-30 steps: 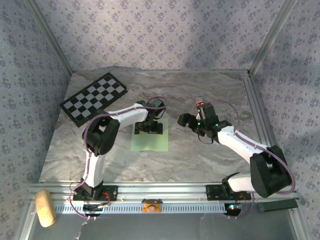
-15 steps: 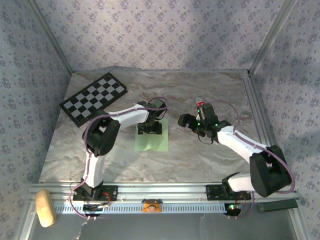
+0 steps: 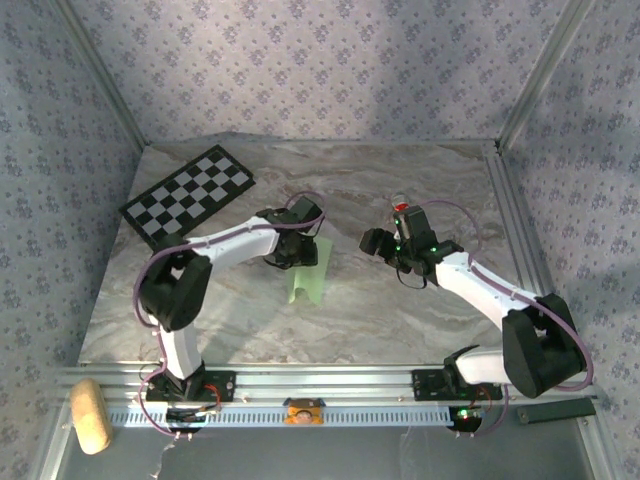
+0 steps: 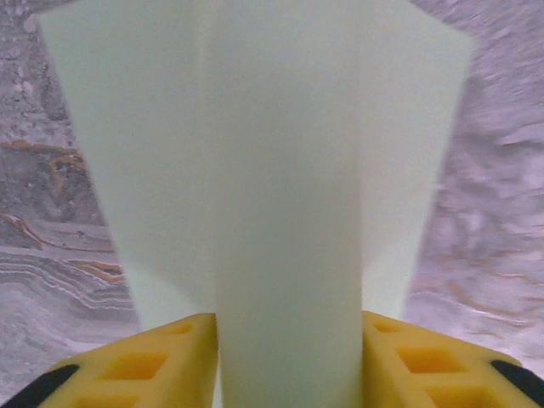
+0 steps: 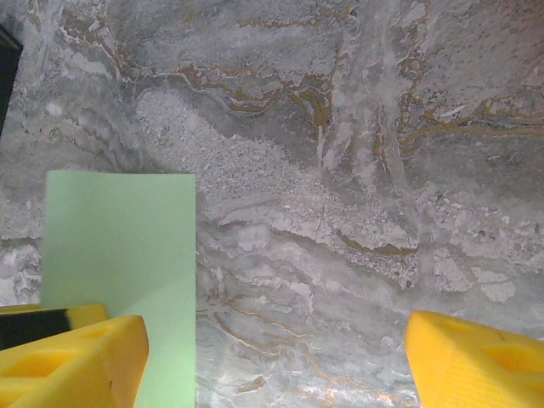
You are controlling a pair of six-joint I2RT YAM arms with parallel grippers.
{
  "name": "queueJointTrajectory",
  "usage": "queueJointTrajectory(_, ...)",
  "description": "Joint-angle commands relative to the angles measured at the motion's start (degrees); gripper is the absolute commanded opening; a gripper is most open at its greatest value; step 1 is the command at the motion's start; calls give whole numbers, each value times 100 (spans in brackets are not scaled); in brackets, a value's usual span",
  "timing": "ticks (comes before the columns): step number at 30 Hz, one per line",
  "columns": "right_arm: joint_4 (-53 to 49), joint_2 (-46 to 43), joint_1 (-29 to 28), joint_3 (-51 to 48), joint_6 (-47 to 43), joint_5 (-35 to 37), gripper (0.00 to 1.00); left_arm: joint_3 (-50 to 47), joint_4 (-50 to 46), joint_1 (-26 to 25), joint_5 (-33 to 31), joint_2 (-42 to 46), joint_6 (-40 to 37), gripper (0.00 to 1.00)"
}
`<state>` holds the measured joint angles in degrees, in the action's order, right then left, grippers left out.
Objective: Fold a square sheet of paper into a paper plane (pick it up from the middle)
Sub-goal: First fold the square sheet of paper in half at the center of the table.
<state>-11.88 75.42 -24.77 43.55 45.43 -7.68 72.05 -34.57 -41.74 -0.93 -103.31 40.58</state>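
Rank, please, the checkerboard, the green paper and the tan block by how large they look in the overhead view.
1. the checkerboard: clearly largest.
2 and 3. the square sheet of paper, bent up, and the tan block: about alike here, so unranked.

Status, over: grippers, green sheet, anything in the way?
Left gripper shut on the square sheet of paper at its middle, sides drooping. Right gripper open, empty, beside it. Checkerboard far left, well apart.
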Motion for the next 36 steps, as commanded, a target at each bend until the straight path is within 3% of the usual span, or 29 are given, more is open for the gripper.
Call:
queueJointTrajectory(1,-199,-161,4,163,94,208,81,-168,471,102,410,301,114,42)
queueJointTrajectory(6,21,-367,151,41,112,-25,82,-541,1148,270,1103,721,399,44)
queueJointTrajectory(11,131,-475,302,74,89,-273,83,-1195,2569,543,2038,1056,1029,45)
queueJointTrajectory(20,463,-622,322,-123,22,-298,81,-1830,4669,565,3168,676,1900,46)
queueJointTrajectory(27,413,-370,334,-122,-40,-538,79,-1962,5117,475,3190,224,2160,46)
queueJointTrajectory(36,465,-351,263,-135,-98,-550,80,-1979,4576,419,2712,-110,1914,46)
